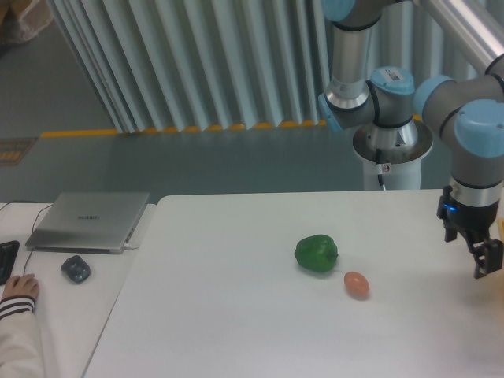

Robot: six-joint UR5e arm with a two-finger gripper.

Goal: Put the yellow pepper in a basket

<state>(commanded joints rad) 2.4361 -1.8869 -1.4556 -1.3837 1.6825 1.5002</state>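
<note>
White bench (pixel 236 331) carries green pepper (pixel 316 253) with egg-shaped thing (pixel 357 284) just beside it, both off-task. Pincer (pixel 482 260) at right edge, pointing down; jaws open. Yellow pepper and basket not in view, presumably beyond that edge

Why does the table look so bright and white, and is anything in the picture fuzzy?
In the fixed camera view, the white table is washed out by bright, even light, so the green pepper and the orange-brown egg-shaped thing cast only faint shadows. The gripper near the right edge looks soft, partly cut off by the frame.
</note>
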